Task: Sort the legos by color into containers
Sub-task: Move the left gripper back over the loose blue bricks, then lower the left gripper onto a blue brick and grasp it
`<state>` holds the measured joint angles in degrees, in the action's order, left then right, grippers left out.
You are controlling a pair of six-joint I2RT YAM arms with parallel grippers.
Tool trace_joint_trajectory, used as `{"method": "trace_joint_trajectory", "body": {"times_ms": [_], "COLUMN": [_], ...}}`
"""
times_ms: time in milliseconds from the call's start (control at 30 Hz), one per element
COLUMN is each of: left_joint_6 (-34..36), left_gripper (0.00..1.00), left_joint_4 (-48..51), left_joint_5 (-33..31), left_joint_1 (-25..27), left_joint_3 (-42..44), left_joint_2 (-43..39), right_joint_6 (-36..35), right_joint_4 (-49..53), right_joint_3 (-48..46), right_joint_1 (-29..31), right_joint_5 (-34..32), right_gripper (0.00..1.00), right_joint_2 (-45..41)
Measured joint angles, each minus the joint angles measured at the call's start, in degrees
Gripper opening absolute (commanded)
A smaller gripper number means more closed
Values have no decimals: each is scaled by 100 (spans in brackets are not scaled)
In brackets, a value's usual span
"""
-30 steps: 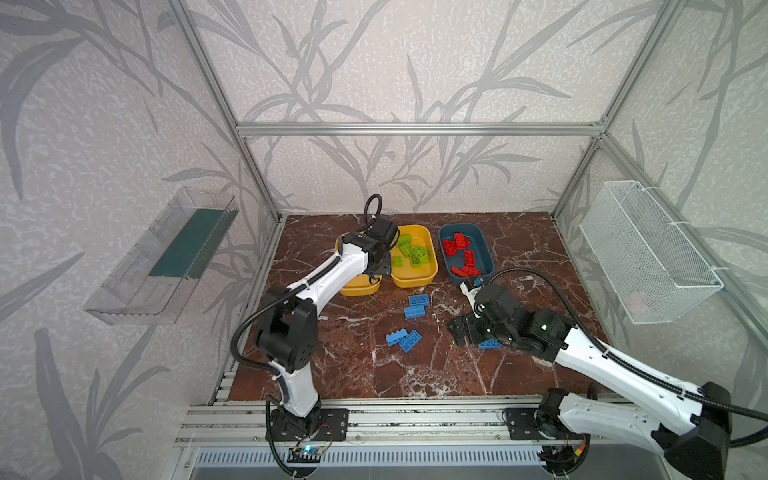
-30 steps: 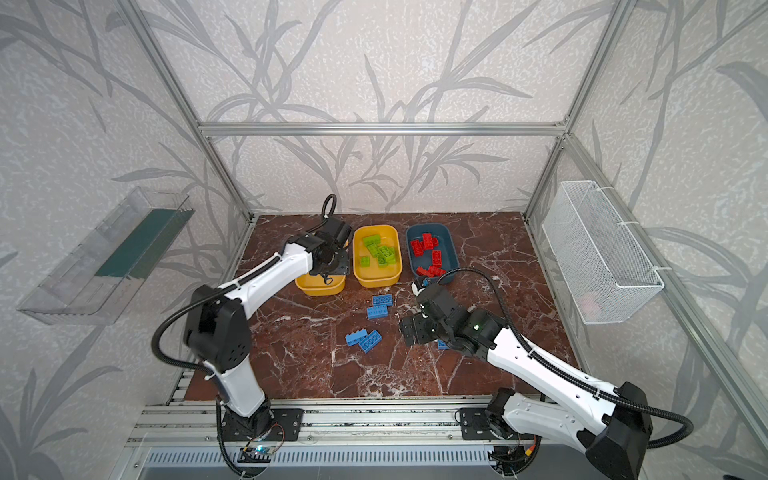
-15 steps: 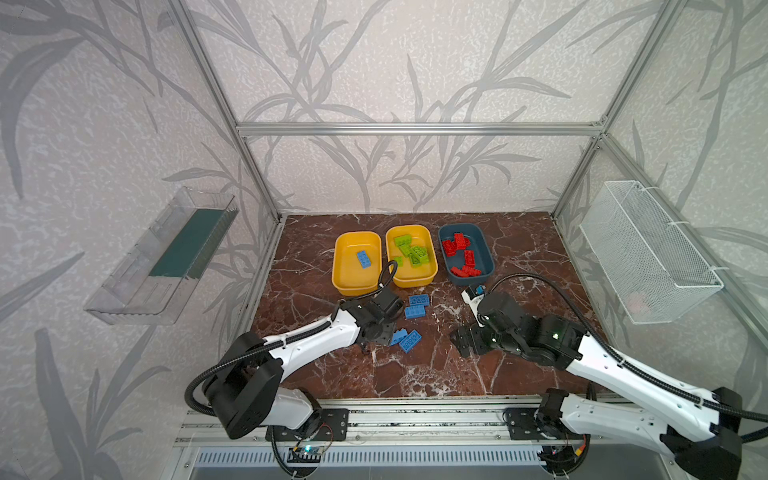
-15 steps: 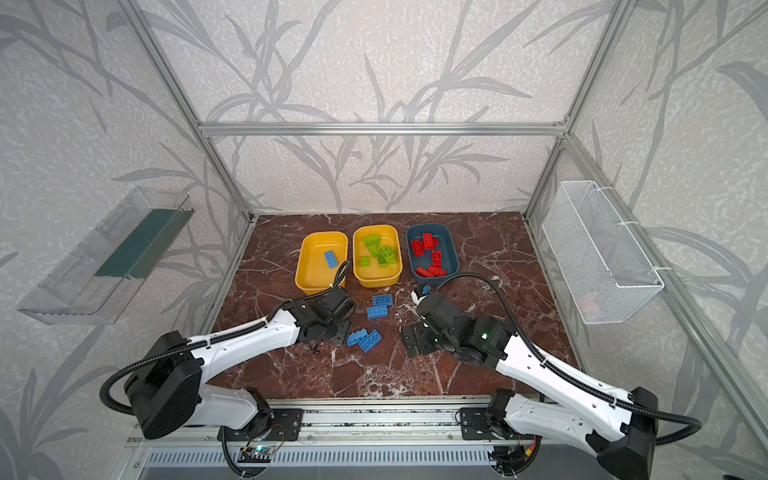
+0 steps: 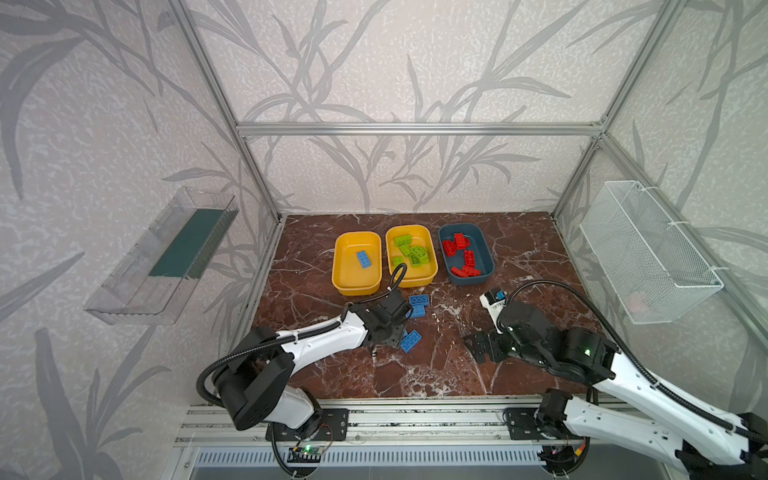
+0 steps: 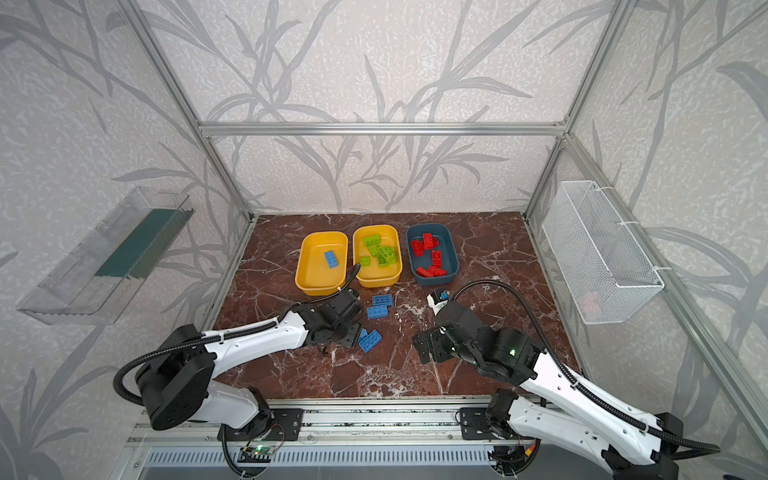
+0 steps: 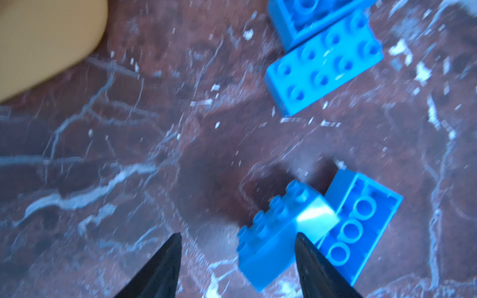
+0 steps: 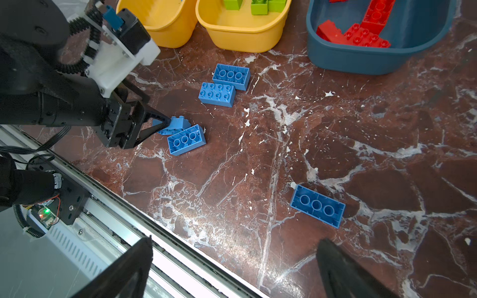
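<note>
My left tool [image 7: 237, 233] stands open, one fingertip [image 7: 300, 241] against a tilted blue studded plastic brick [image 7: 271, 232]. My right tool [image 8: 235, 240] gapes empty.

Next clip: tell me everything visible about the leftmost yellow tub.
The left yellow tub is a shallow rounded rectangle of glossy plastic with a lipped rim, upright and open on the marble table, at the left end of the back row of three tubs. It stands close beside the other yellow tub; whether their rims touch is unclear. Inside lies one blue brick, flat and slanted; the rest of its floor is bare.
</note>
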<state>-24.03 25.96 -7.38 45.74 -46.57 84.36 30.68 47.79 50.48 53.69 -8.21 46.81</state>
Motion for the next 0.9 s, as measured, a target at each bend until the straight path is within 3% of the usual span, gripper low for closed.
{"method": "trace_joint_trajectory", "body": {"times_ms": [333, 500, 900], "left_joint_6": [-13, -9, -136], "left_gripper": [68, 69, 72], "left_joint_4": [-610, -354, -13], "left_joint_5": [103, 136, 111], "left_joint_1": [7, 79, 157], "left_joint_3": [-149, -74, 103], "left_joint_2": [382, 518, -258], "right_joint_6": [-4, -4, -4], "right_joint_4": [52, 50, 52], "right_joint_3": [-85, -85, -87], "right_joint_1": [0, 0, 0], "right_joint_5": [-131, -184, -227], "right_gripper": [99, 99, 99], "right_joint_2": [9, 35, 76]}}
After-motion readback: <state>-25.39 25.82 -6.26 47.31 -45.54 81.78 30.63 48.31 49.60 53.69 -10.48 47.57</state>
